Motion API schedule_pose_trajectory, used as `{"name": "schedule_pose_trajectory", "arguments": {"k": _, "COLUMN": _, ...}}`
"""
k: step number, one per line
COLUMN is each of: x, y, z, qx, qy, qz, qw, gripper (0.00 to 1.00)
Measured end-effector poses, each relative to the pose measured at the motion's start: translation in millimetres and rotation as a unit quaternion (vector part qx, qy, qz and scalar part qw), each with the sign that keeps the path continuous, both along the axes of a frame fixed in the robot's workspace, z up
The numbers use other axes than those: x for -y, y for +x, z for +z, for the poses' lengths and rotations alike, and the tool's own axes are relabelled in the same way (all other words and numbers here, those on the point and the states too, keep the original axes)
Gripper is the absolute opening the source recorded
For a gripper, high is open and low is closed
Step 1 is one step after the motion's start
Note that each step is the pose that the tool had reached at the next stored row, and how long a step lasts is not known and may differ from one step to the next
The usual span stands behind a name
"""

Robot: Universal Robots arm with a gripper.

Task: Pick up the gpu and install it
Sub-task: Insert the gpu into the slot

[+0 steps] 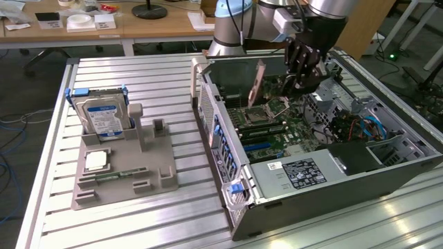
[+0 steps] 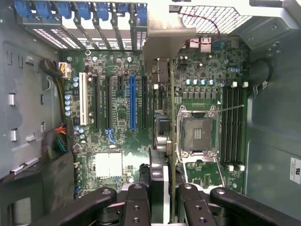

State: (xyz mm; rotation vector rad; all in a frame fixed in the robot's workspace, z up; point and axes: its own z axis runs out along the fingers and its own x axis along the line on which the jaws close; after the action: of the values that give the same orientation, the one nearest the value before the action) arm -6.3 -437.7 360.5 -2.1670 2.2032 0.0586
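**A:** What has the claw (image 1: 296, 85) got?

**B:** It's pinching the gpu (image 1: 257, 85), a thin flat card held on edge and tilted. It hangs over the motherboard (image 1: 273, 127) inside the open computer case (image 1: 332, 181). The pale metal bracket is at the end away from the claw.

**A:** And seen from the wrist?

**B:** There the card is edge-on, a slim green line running out from between the black jointed fingers (image 2: 136, 202). A dark heatsink block sits on one face, and the dull grey bracket is folded at the far end.

**A:** Is it touching the board?

**B:** I can't tell. The card hides whatever lies under it. Beside it, a long blue slot (image 2: 132, 103) and a white slot (image 2: 83, 99) lie bare. On the other side is the shiny framed CPU socket (image 2: 200, 134).

**A:** Anything outside the case?

**B:** On the ribbed aluminium counter (image 1: 138, 78) there's a matte grey moulded holder (image 1: 155, 155). A boxy silver hard drive (image 1: 104, 118) with a blue label stands upright in it, and a narrow green memory stick (image 1: 121, 176) lies flat. The arm is cut off at the top of the exterior view
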Motion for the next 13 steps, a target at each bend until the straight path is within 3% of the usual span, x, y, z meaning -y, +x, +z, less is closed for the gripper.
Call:
{"name": "schedule_pose_trajectory", "arguments": {"k": 8, "x": 0.4, "y": -16.3, "z": -8.6, "qx": 0.0, "qy": -0.0003, "qz": -0.001, "qw": 1.0, "gripper": 0.28}}
{"name": "schedule_pose_trajectory", "arguments": {"k": 9, "x": 0.4, "y": -16.9, "z": -10.0, "qx": 0.001, "qy": -0.0003, "qz": -0.001, "qw": 1.0, "gripper": 0.28}}
{"name": "schedule_pose_trajectory", "arguments": {"k": 13, "x": 0.4, "y": -18.3, "z": -14.1, "qx": 0.0113, "qy": -0.0004, "qz": -0.001, "qw": 0.9999, "gripper": 0.28}}
